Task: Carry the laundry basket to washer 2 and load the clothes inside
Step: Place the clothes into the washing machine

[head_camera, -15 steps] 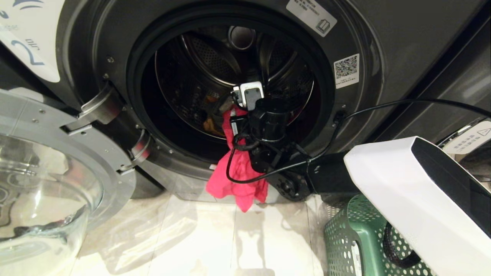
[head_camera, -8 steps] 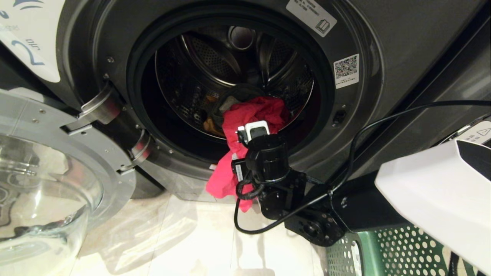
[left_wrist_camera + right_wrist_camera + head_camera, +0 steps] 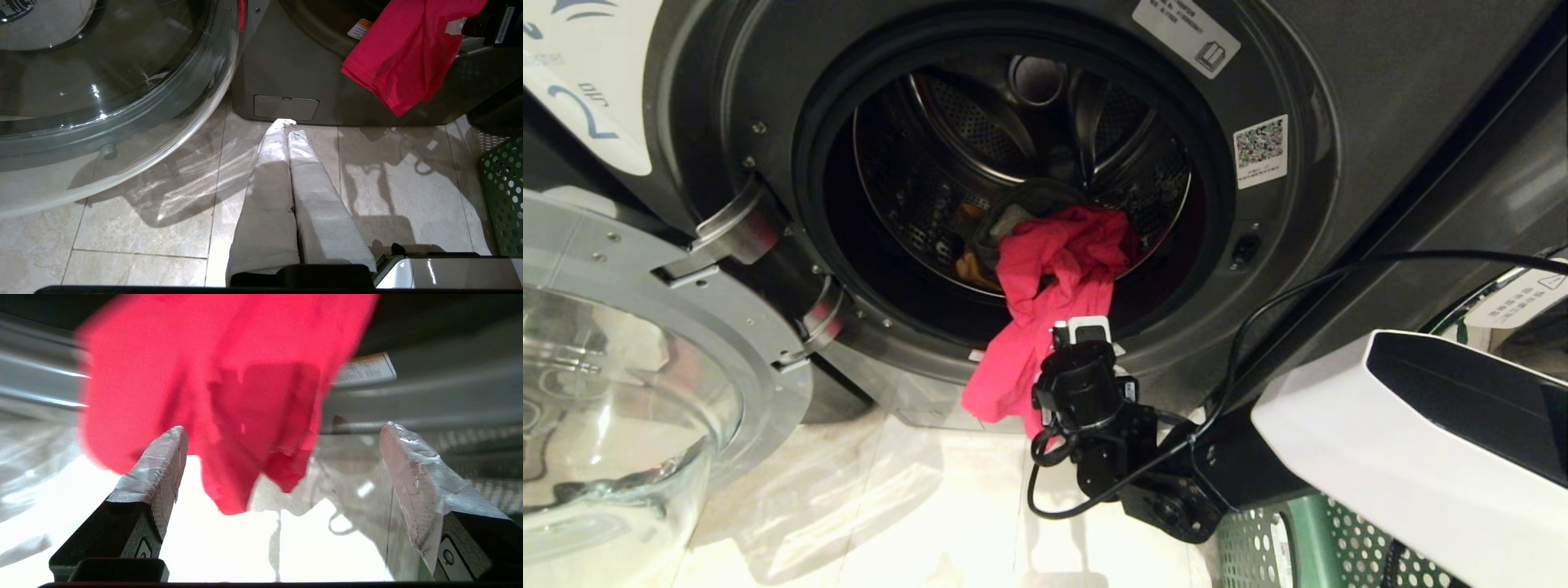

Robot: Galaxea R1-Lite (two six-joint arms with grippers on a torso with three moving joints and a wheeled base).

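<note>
Washer 2 (image 3: 1339, 73) stands with its door swung open and a blue "2" label (image 3: 584, 110) at its upper left. The pink-red garment (image 3: 1054, 261) lies half in the drum and hangs over the door rim toward the floor. Behind it in the drum are a bit of mustard cloth (image 3: 968, 268) and a grey piece (image 3: 1011, 219). My right gripper (image 3: 284, 426) is open just below the rim, in front of the hanging pink-red garment (image 3: 229, 396), holding nothing. The green laundry basket (image 3: 1307, 539) sits under my right arm. My left gripper (image 3: 287, 124) is shut and parked low over the floor tiles.
The open glass door (image 3: 621, 367) fills the left side, close to the floor. A black cable (image 3: 1258, 327) loops from my right wrist across the washer front. Pale floor tiles (image 3: 890, 506) lie between door and basket. The basket's edge (image 3: 504, 196) is beside the right arm.
My right gripper pulled back out of the drum and dropped below the door rim, opening wider. The pink-red garment stayed behind, draped from the drum over the rim.
</note>
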